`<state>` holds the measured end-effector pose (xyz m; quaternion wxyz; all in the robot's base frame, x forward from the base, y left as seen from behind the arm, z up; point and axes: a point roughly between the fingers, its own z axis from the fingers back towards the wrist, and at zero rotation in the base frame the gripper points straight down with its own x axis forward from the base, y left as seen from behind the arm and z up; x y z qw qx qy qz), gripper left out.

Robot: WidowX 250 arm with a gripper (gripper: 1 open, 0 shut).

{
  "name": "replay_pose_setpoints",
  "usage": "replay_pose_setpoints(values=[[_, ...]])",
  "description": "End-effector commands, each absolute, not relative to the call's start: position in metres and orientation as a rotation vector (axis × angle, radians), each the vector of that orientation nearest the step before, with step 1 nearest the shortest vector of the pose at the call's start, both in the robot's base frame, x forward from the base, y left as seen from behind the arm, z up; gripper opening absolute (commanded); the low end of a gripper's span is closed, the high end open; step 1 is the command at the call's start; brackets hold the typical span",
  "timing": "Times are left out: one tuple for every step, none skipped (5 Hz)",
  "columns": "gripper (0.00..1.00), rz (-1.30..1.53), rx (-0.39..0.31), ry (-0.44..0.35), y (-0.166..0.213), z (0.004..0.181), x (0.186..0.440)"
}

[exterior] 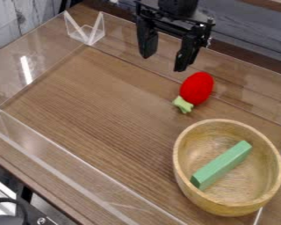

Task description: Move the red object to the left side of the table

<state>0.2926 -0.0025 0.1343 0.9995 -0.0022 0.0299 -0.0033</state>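
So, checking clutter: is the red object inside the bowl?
No, the red object lies on the table, outside the bowl.

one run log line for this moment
gripper: open, empty, above table | red object: right side, untouched | green block: in bowl

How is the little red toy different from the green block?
The red object is rounded and egg-shaped with a pale green leafy tip; the green block is long, flat-sided and one colour. The red object lies on the bare table; the green block rests inside the wooden bowl. Both are small and untouched.
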Motion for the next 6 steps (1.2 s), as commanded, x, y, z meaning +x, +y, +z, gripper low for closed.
replay_pose_setpoints(values=[[1.00,-0.026,-0.004,0.061,-0.005,0.123,0.301],[1.00,-0.080,-0.019,0.056,-0.012,0.107,0.305],[1.00,-0.139,-0.037,0.034,-0.022,0.096,0.306],[1.00,-0.159,-0.041,0.025,-0.028,0.089,0.313],[1.00,-0.180,-0.045,0.015,-0.032,0.081,0.320],[1.00,-0.186,-0.047,0.007,-0.036,0.073,0.328]])
